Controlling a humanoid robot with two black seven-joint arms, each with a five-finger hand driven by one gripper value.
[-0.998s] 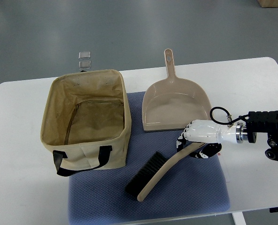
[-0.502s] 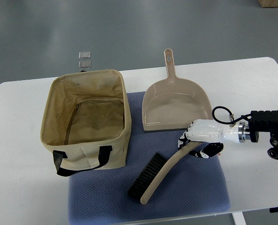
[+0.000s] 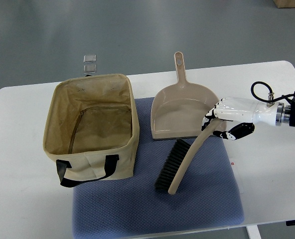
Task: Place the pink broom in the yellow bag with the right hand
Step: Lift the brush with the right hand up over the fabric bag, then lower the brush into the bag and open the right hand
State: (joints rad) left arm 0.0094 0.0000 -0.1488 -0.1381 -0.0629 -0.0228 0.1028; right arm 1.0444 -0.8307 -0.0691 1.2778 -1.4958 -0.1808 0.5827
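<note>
The right hand (image 3: pixel 226 121) is clenched around the handle end of the pink broom (image 3: pixel 185 159), its arm reaching in from the right edge over the white table (image 3: pixel 267 99). Gripping the very tip of the handle leaves the long shaft and the dark bristle head free to hang away from the fingers, down and to the left, so the head can probably lead the way into an opening. The broom appears lifted or at least tilted, its bristles over the blue mat (image 3: pixel 207 199), just in front of the dustpan (image 3: pixel 185 112), whose own handle points away from the robot. The dustpan sits between the hand and the goal, so the carry likely has to pass in front of it. The yellow bag (image 3: pixel 90 127) stands upright to the left, half on the mat, mouth wide open and black strap hanging down its near wall; that open top suits a drop from above. The broom is not yet in it. The left hand is not seen.
</note>
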